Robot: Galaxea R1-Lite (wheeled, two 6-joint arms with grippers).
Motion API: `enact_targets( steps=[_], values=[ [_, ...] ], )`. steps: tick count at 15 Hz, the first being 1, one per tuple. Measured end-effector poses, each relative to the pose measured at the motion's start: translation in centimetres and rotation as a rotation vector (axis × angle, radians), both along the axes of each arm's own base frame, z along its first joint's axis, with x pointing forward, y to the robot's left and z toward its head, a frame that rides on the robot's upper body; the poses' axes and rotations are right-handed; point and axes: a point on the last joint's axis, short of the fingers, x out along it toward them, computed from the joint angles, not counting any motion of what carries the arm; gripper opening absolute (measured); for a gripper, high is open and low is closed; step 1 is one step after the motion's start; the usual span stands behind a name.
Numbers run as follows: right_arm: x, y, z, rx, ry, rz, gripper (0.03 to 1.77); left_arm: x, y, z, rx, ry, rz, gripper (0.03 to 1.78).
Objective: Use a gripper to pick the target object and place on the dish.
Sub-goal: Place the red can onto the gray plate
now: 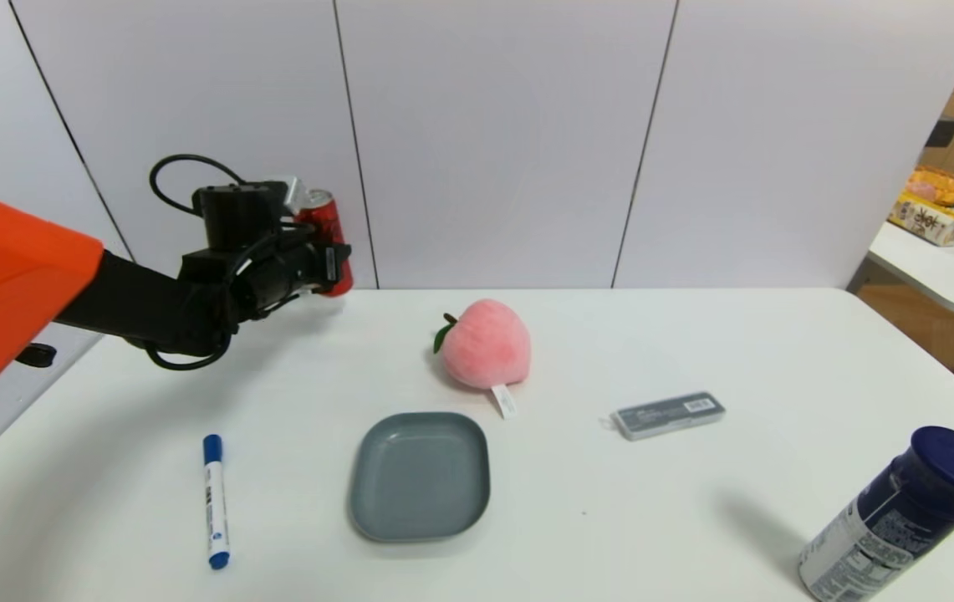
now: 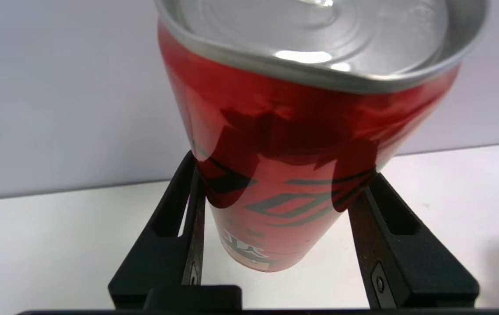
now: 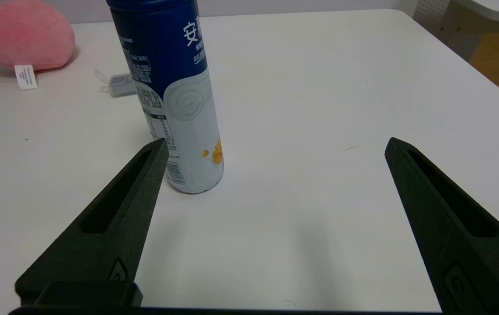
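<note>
We had one can (image 1: 323, 230) clamped in the left claw (image 2: 284, 192), at the far left part of the table (image 1: 594, 502).

Two black fingers (image 2: 389, 245) pressed on the red can from opposite sides, and we saw its silver top above them. The can stood nearly upright, well apart from our one dish (image 1: 420, 477), a grey-blue square whose inside was bare. Around the dish we counted four other things: one pink peach (image 1: 489, 344) just behind it with one white tag, one blue-capped marker (image 1: 216, 502) to its left, one grey case (image 1: 669, 415) to its right, and one dark blue canister (image 1: 903, 514) farther right, near the front. Our second claw, the right one (image 3: 277, 146), was idle near the canister, its two fingers wide apart with nothing between them.
</note>
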Motion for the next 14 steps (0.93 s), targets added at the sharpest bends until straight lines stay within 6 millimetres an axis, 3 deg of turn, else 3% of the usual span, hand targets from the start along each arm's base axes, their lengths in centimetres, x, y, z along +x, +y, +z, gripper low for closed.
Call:
enact_targets(
  steps=[4,9,14],
  values=[
    [0.0,0.0,0.0,0.0,0.0,0.0,1.71,-2.5,-0.1,4.2,-0.011,-0.081,-0.019,0.94],
    [0.0,0.0,0.0,0.0,0.0,0.0,1.71,-8.1,-0.8,9.3,-0.011,-0.098,-0.087,0.94],
    [0.0,0.0,0.0,0.0,0.0,0.001,1.71,-15.9,-1.7,10.6,-0.01,-0.075,-0.196,0.94]
  ],
)
